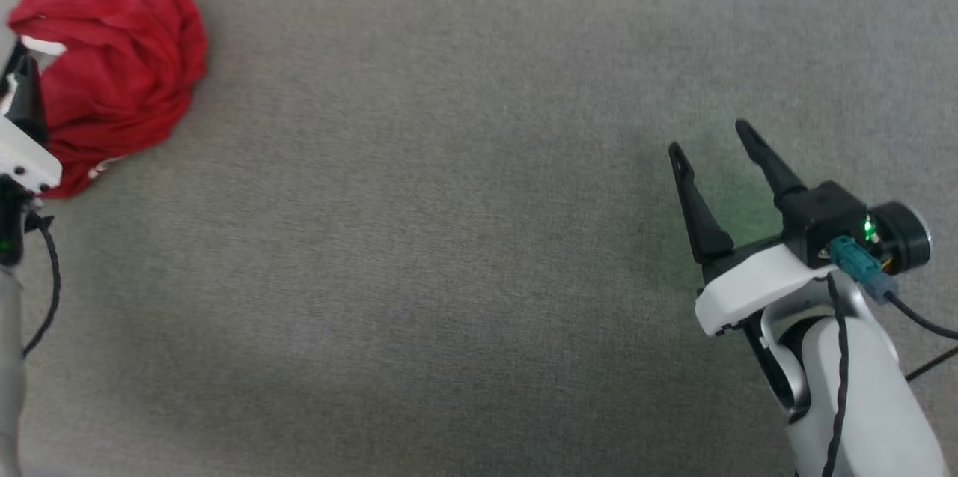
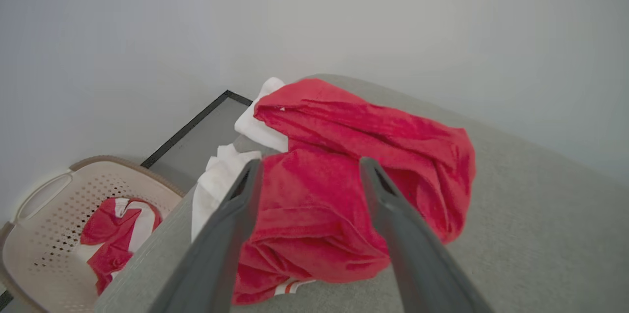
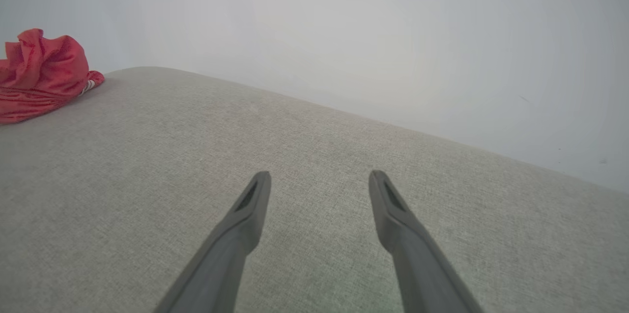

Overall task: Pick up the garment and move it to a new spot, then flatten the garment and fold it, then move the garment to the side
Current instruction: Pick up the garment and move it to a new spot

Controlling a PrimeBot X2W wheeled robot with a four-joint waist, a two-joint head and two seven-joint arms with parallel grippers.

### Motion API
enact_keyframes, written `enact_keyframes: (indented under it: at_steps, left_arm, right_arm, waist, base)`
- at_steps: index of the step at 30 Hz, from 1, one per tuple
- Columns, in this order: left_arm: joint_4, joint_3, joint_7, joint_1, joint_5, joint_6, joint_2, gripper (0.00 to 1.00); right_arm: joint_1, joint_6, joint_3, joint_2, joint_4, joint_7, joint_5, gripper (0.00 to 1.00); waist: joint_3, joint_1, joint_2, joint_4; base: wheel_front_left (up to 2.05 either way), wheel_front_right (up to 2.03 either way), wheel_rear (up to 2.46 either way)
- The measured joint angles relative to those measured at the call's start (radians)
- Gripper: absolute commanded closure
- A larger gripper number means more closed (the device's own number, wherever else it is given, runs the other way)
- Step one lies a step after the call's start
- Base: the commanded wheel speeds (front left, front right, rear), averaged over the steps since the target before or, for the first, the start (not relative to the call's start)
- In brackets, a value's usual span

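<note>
The garment (image 1: 120,73) is a crumpled red heap with white sleeve parts, lying at the far left corner of the grey surface. In the left wrist view the garment (image 2: 344,170) sits right ahead of my left gripper (image 2: 310,168), whose two dark fingers stand open just above the red cloth with nothing between them. The head view catches the left arm's pale wrist at the left edge, beside the heap. Far to the right, my right gripper (image 1: 711,138) is open and empty over bare grey fabric. From the right wrist view the garment (image 3: 42,72) lies far off at the left.
A beige perforated laundry basket (image 2: 59,190) stands on the floor past the surface's left edge, holding another red-and-white garment (image 2: 115,234). A pale wall runs behind the surface. The grey cushioned surface (image 1: 449,237) stretches wide between the two grippers.
</note>
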Motion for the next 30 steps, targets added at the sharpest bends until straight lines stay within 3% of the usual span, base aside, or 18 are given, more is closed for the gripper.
enact_keyframes:
  at_steps: [7,15,21,26,27,28,29,30]
  left_arm:
    - [0.152,-0.037,0.103,-0.135,-0.025,-0.002,0.031,0.0]
    - [0.27,-0.084,0.307,-0.221,-0.066,-0.003,0.042,0.0]
    - [0.304,-0.105,0.429,-0.258,-0.082,-0.003,0.048,0.0]
    - [0.305,-0.117,0.459,-0.268,-0.084,-0.003,0.049,0.0]
    - [0.305,-0.118,0.464,-0.271,-0.088,-0.003,0.048,0.09]
    - [0.304,-0.119,0.46,-0.272,-0.089,-0.003,0.048,0.67]
    - [0.304,-0.12,0.457,-0.272,-0.093,-0.003,0.045,1.0]
    - [0.304,-0.124,0.458,-0.273,-0.095,-0.003,0.044,1.0]
  right_arm:
    - [-0.022,0.0,0.017,-0.008,-0.061,0.035,-0.014,0.0]
    - [-0.025,0.0,0.016,-0.015,-0.129,0.074,-0.022,0.0]
    - [-0.022,0.0,0.01,-0.017,-0.165,0.099,-0.026,0.0]
    - [-0.022,0.0,0.01,-0.016,-0.182,0.109,-0.029,0.0]
    - [-0.022,0.0,0.008,-0.016,-0.182,0.112,-0.029,0.0]
    - [-0.022,0.0,0.007,-0.015,-0.184,0.113,-0.03,0.0]
    - [-0.022,0.0,0.006,-0.013,-0.184,0.113,-0.03,0.0]
    - [-0.022,0.0,0.005,-0.011,-0.183,0.113,-0.03,0.0]
  waist:
    - [0.085,0.0,0.0,-0.035]
    - [0.168,0.0,0.0,-0.072]
    - [0.205,0.0,0.0001,-0.081]
    - [0.222,0.0,0.0001,-0.08]
    - [0.223,0.0,0.0001,-0.078]
    - [0.223,0.0,0.0001,-0.077]
    - [0.223,0.0,0.0001,-0.075]
    - [0.221,0.0,0.0001,-0.073]
  base:
    - [0.0,0.0,0.0]
    - [0.0,0.0,0.0]
    - [0.0,0.0,0.0]
    - [0.0,0.0,0.0]
    - [0.0,0.0,0.0]
    - [0.0,0.0,0.0]
    - [0.0,0.0,0.0]
    - [0.0,0.0,0.0]
